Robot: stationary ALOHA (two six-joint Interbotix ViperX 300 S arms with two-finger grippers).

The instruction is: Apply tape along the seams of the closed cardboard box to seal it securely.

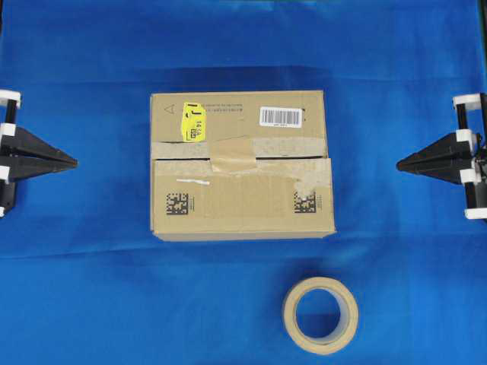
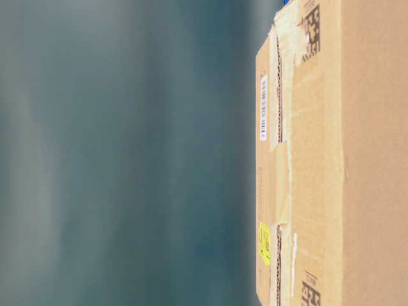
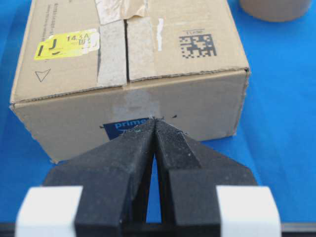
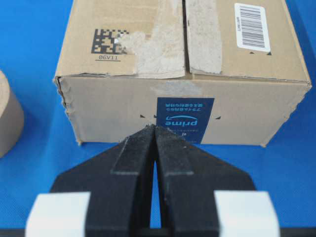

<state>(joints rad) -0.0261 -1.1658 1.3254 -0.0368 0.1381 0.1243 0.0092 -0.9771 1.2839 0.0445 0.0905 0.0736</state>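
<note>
The cardboard box sits mid-table with its flaps closed, yellow sticker and barcode label on top. Its seam runs left to right, edged with pale torn residue. A smooth tan piece of tape lies across the seam near the middle. My left gripper is shut and empty, well left of the box and pointing at its end face. My right gripper is shut and empty on the right, facing the other end. From each wrist view the seam runs away from me.
A tan tape roll lies flat on the blue cloth in front of the box, right of centre. It shows at the edge of both wrist views. The table-level view shows the box only along its right side.
</note>
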